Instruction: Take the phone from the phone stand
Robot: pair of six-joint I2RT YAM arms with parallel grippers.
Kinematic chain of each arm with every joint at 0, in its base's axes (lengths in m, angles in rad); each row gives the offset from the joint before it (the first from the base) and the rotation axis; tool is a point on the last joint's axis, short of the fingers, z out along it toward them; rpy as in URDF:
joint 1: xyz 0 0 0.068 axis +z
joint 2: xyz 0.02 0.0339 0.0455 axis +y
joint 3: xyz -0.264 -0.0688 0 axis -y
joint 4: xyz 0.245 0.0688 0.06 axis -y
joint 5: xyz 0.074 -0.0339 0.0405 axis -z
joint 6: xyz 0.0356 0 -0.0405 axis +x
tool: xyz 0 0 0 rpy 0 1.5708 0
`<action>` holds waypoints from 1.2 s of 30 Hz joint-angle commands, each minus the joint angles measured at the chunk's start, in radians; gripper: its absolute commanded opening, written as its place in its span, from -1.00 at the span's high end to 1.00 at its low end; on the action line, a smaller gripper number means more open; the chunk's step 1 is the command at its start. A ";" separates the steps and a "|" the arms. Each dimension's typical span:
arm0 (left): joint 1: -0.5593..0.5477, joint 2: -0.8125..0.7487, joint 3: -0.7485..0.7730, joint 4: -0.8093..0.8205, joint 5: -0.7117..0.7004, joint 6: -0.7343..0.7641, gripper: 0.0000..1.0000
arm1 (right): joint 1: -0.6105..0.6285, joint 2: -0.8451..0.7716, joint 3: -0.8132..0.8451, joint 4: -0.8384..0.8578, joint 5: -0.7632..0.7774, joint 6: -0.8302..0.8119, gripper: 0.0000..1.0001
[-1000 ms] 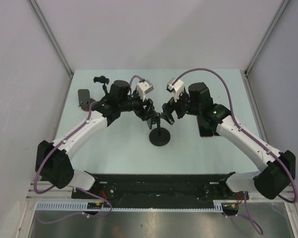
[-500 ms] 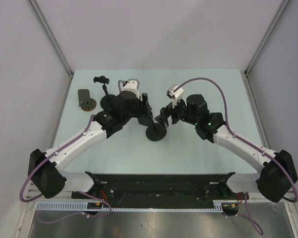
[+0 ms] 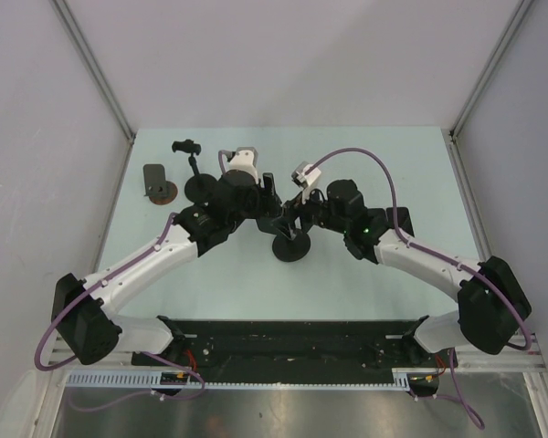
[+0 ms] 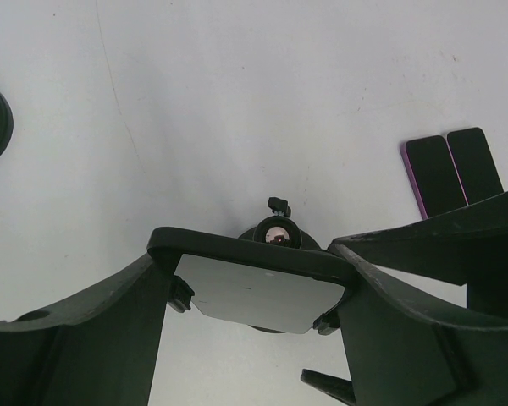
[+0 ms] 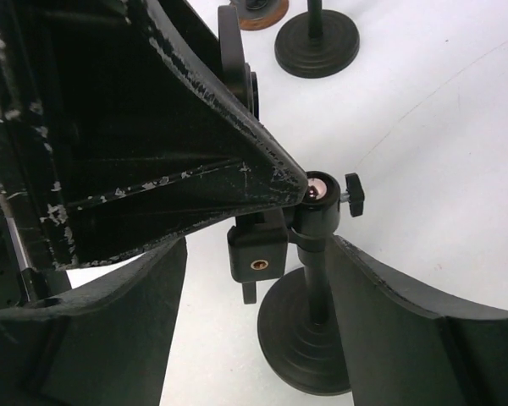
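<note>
**A:** Where is the phone (image 4: 262, 292)?

**B:** Centre of the worktop (image 4: 237, 85). Your left fingers (image 4: 85, 338) are clamped on it, one against each side edge. It looks seated in the stand (image 5: 311, 279).

**A:** And to the right?

**B:** Your right fingers (image 5: 406, 321) are spread wide on either side of the stand's pole, gripping nothing.

**A:** Progress?

**B:** By my judgement the grasp is made. Pulling the phone free of the stand is left to do.

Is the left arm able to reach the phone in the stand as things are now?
Probably yes. The left gripper has a finger at each end of the phone, with it between; whether they press it is unclear.
</note>
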 commanded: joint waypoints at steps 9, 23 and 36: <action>-0.011 -0.069 0.036 0.129 -0.008 0.015 0.99 | 0.011 0.036 -0.006 0.083 0.031 -0.001 0.38; 0.097 -0.048 0.049 0.137 0.276 0.303 0.99 | -0.054 -0.011 -0.006 -0.001 -0.105 -0.018 1.00; 0.256 -0.074 0.025 0.138 0.595 0.455 0.99 | -0.144 0.032 -0.006 -0.004 -0.316 0.029 1.00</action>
